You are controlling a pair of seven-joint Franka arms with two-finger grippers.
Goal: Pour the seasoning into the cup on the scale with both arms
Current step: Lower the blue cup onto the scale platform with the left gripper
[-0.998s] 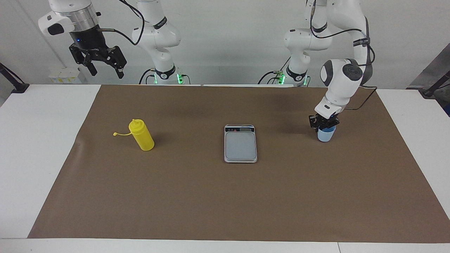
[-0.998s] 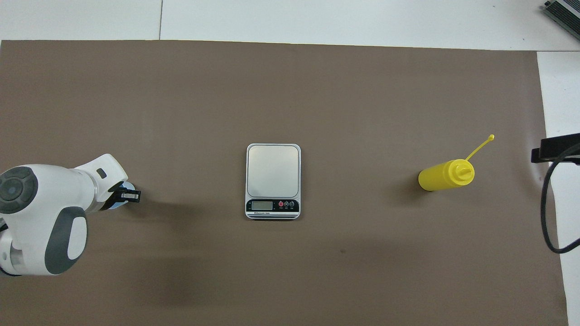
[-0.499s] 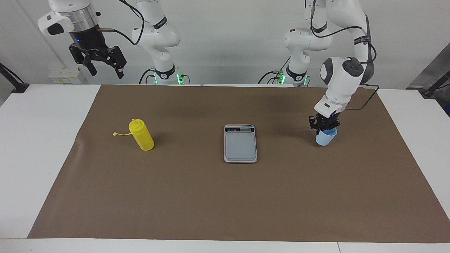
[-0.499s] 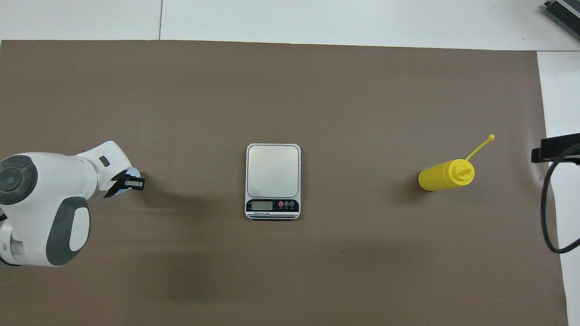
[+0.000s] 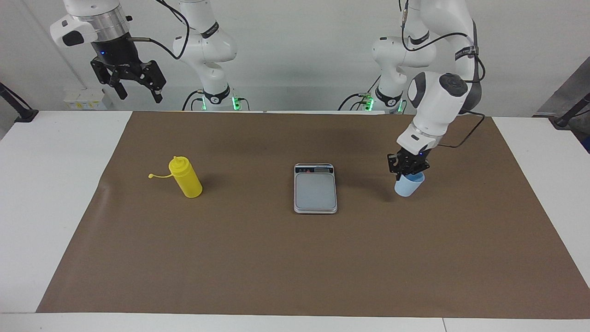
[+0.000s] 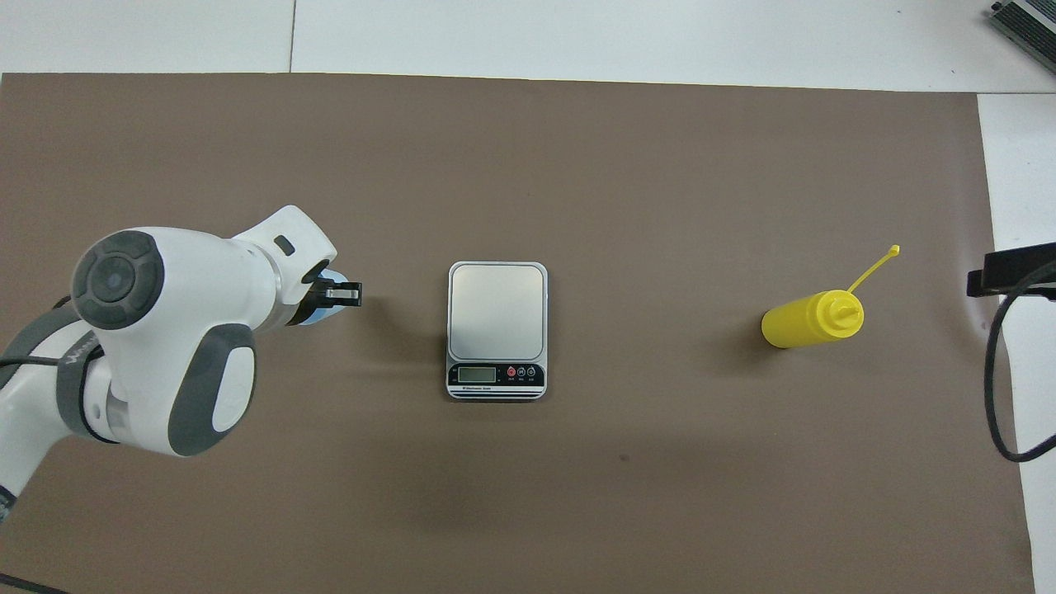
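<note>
Brown mat covers the white desk (image 5: 60, 193). Left claw (image 5: 408, 168) is clamped on the cup's (image 5: 408, 185) rim, carrying it tilted above the mat toward the scale (image 5: 315, 188). Best to level the cup, centre it over the grey plate, lower gently, then release. Right claw (image 5: 137, 87), fingers apart, waits high over the desk edge; seasoning (image 5: 185, 177) stands toward the right arm's end.

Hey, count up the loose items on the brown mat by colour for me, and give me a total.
Yellow: 1, the seasoning bottle
Light blue: 1, the cup, held in the left gripper
Silver-grey: 1, the scale
Total: 3
</note>
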